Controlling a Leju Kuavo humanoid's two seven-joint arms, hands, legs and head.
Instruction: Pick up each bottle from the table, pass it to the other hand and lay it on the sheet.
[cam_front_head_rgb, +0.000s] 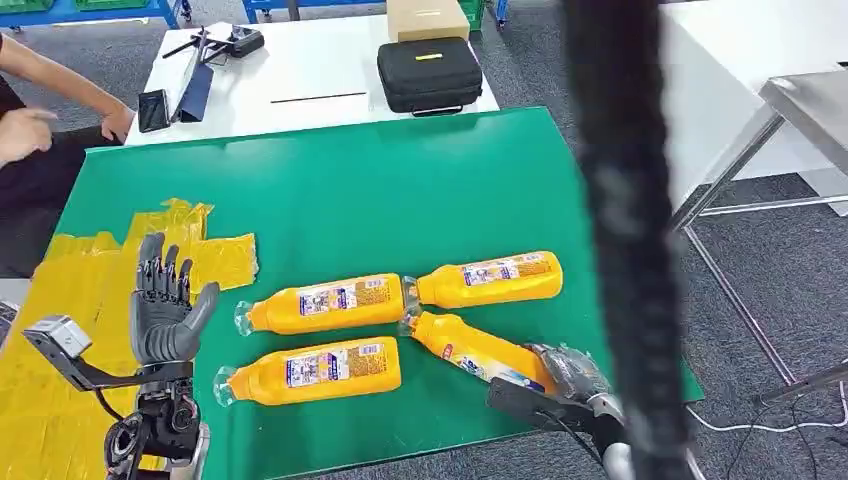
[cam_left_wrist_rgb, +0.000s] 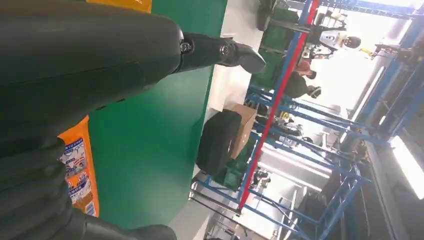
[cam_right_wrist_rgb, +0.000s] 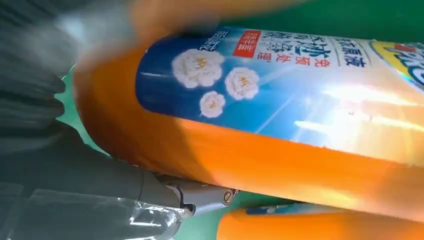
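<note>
Four orange bottles lie on the green table (cam_front_head_rgb: 400, 170). Two lie on the left, one (cam_front_head_rgb: 330, 302) above the other (cam_front_head_rgb: 315, 372). A third (cam_front_head_rgb: 490, 280) lies at the upper right. My right hand (cam_front_head_rgb: 565, 372) grips the base of the fourth, slanted bottle (cam_front_head_rgb: 468, 348). In the right wrist view that bottle's blue flowered label (cam_right_wrist_rgb: 260, 80) is very close, with the thumb (cam_right_wrist_rgb: 150, 190) under it and another bottle (cam_right_wrist_rgb: 300, 225) beside it. My left hand (cam_front_head_rgb: 165, 305) is held upright and open, holding nothing, at the edge of the crumpled yellow sheet (cam_front_head_rgb: 60, 330). Its fingertip (cam_left_wrist_rgb: 240, 52) juts over the table near a bottle (cam_left_wrist_rgb: 80, 175).
A dark blurred strip (cam_front_head_rgb: 620, 240) hangs close to the camera on the right. Behind the green table, a white table carries a black case (cam_front_head_rgb: 430, 75), a cardboard box (cam_front_head_rgb: 427, 18) and small devices (cam_front_head_rgb: 200, 60). A person's arm (cam_front_head_rgb: 30, 125) rests at the far left. A metal table frame (cam_front_head_rgb: 760, 130) stands on the right.
</note>
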